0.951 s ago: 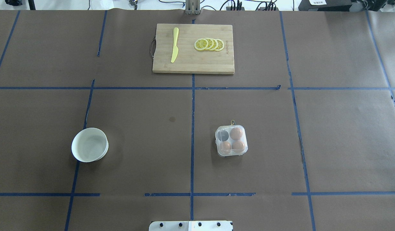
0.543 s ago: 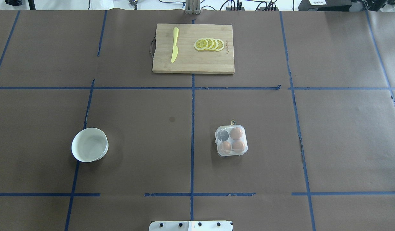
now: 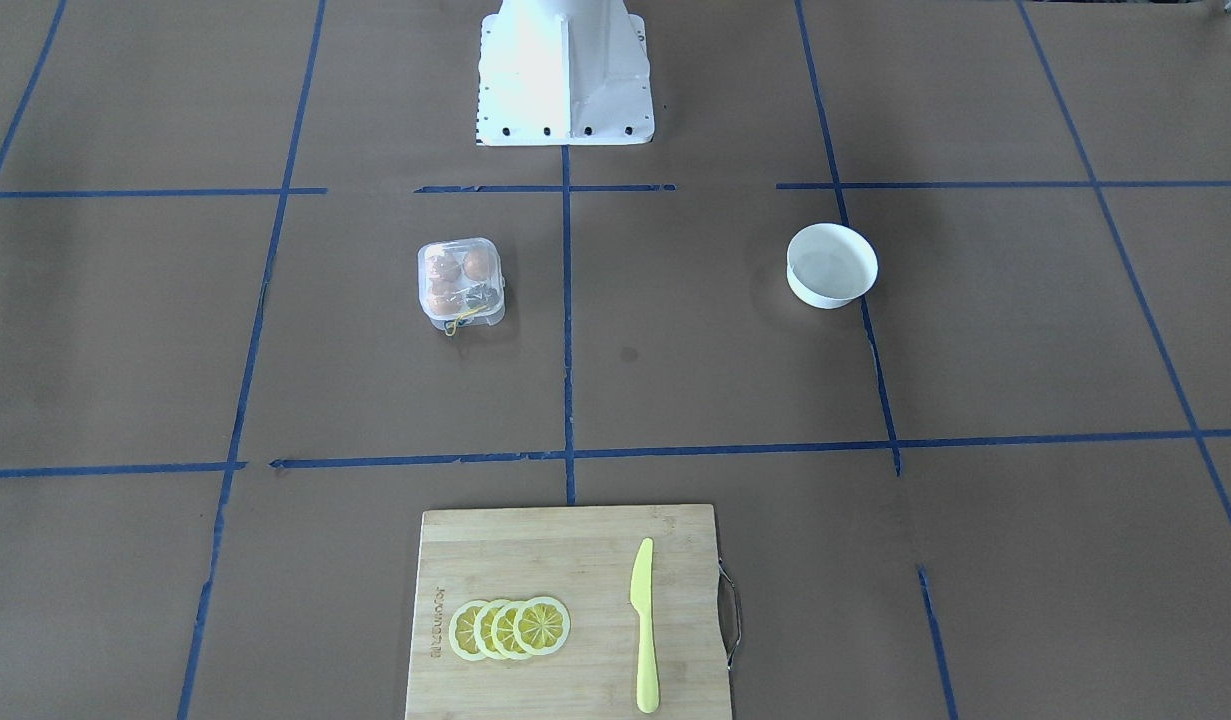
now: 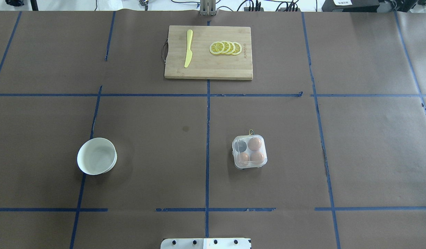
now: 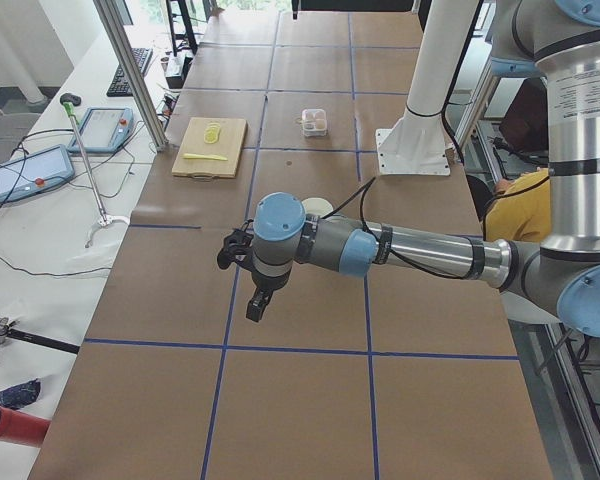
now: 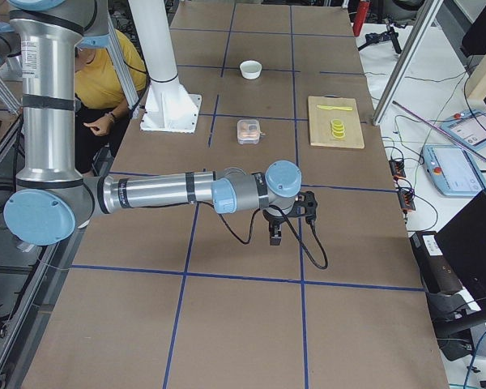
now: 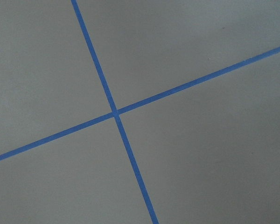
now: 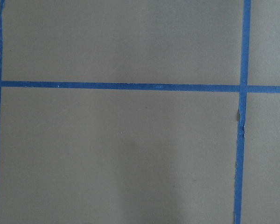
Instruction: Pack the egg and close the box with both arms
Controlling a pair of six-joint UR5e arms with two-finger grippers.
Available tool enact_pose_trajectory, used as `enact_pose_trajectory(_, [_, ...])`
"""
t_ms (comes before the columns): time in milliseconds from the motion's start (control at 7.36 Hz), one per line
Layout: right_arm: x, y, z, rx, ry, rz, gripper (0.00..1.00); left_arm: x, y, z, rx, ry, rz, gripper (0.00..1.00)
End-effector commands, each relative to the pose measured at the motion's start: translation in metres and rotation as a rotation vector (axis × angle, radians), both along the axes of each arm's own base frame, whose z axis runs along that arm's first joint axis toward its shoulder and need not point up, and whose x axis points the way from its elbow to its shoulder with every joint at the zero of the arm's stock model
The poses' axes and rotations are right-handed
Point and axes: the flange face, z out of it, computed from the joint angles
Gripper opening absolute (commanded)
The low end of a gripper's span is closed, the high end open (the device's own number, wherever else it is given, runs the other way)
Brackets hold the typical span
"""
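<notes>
Stretching out high over the table (image 4: 372,138), the left arm (image 5: 420,250) and right arm (image 6: 154,190) hang at opposite ends. I cannot tell whether the left gripper (image 5: 258,304) or the right gripper (image 6: 274,236) is parted or clenched. Well apart from both, between them, sits the box (image 4: 250,151), lid down, with three eggs (image 4: 255,144) inside.
</notes>
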Motion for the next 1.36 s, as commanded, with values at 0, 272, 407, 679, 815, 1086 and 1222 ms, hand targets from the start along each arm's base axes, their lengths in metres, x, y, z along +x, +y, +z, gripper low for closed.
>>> enact_pose_trajectory(0, [0.0, -0.0002, -0.0013, 0.003, 0.0, 0.0, 1.0, 0.0007, -0.0002, 0.0006, 0.0, 0.001, 0.001, 1.0])
enact_pose_trajectory(272, [-0.0008, -0.0002, -0.0013, 0.003, 0.0, -0.002, 1.0, 0.0001, -0.0001, -0.0001, 0.001, 0.001, 0.0, 1.0])
enact_pose_trajectory(407, [0.0, -0.0002, -0.0013, 0.003, 0.0, 0.0, 1.0, 0.0001, -0.0001, -0.0003, 0.003, 0.001, 0.0, 1.0])
enact_pose_trajectory(679, [-0.0001, -0.0008, -0.0028, 0.006, -0.001, 0.0, 1.0, 0.0002, -0.0001, -0.0004, 0.003, 0.002, 0.0, 1.0])
enact_pose_trajectory(815, [-0.0008, -0.0008, -0.0028, 0.006, -0.001, -0.002, 1.0, 0.0009, -0.0008, -0.0011, 0.005, 0.002, 0.002, 1.0])
enact_pose_trajectory(1086, [-0.0009, -0.0064, -0.0087, 0.018, -0.002, 0.0, 1.0, 0.0009, -0.002, -0.0032, 0.009, 0.003, 0.002, 1.0])
enact_pose_trajectory(1222, [-0.0016, -0.0064, -0.007, 0.012, -0.002, -0.001, 1.0, 0.0009, -0.0027, -0.0039, 0.012, 0.002, 0.003, 1.0])
